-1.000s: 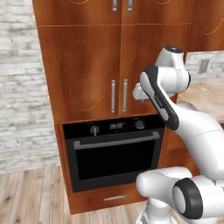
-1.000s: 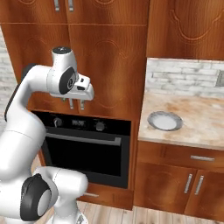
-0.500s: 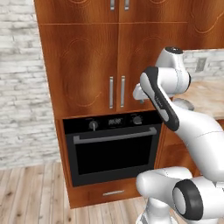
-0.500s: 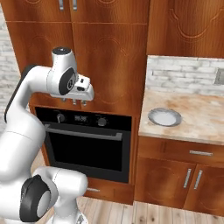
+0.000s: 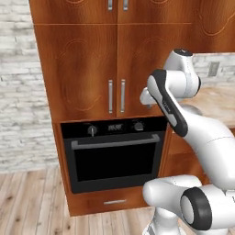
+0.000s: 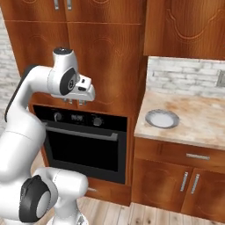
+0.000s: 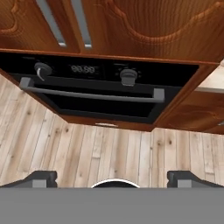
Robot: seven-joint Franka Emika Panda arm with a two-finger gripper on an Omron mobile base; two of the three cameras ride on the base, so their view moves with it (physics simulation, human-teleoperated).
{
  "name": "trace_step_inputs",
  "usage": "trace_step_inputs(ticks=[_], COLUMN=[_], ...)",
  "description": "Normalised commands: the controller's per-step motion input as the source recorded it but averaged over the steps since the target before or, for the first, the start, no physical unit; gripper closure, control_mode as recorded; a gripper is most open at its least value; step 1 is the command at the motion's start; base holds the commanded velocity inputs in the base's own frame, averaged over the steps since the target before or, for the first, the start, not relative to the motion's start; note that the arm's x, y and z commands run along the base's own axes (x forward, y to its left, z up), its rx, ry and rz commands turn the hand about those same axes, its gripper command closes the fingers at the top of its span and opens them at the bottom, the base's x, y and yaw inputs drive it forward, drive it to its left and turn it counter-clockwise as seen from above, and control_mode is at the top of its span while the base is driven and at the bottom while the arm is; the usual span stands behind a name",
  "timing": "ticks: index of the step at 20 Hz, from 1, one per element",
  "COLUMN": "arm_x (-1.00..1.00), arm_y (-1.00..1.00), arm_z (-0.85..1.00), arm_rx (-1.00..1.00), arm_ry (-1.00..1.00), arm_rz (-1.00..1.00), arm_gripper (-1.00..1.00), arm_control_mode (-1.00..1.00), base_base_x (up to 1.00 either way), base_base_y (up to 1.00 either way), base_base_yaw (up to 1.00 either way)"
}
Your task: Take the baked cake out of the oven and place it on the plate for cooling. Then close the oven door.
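Black built-in oven (image 5: 112,153) with two round knobs and a small digital display, set in a wood surround; wide black glass-fronted oven door (image 6: 83,149) shut flush, long silver bar handle (image 7: 92,95) running across just below the knobs. Tiny baked cake presumably behind that door, hidden from sight. Two-finger gripper (image 6: 74,102) hanging above the oven, just in front of the brown wooden cabinet doors (image 5: 117,69), well apart from the handle; jaws spread wide and empty, dark fingertips (image 7: 41,178) far apart in the hand view. Round pale grey-white plate (image 6: 162,118) with darker rim lying on the stone counter (image 6: 197,127) to the right of the oven.

Likely rigid and weighty, that hinged door: best taken at the middle of the bar. Cake probably light, soft and crumbly: gentle pinch on the sides.
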Motion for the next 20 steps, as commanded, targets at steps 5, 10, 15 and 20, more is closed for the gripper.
trace_step_inputs(ticks=[5, 10, 15, 20], arm_x=[0.0, 0.0, 0.0, 0.0], arm_y=[0.0, 0.0, 0.0, 0.0], arm_z=[0.0, 0.0, 0.0, 0.0], arm_rx=[0.0, 0.0, 0.0, 0.0], arm_ry=[0.0, 0.0, 0.0, 0.0], arm_rz=[0.0, 0.0, 0.0, 0.0], arm_gripper=[-1.0, -1.0, -1.0, -1.0], arm_control_mode=[1.0, 1.0, 1.0, 1.0], base_base_x=[-0.29, -0.29, -0.38, -0.28], base_base_y=[-0.51, -0.49, -0.38, -0.44], base_base_yaw=[0.22, 0.28, 0.33, 0.33])
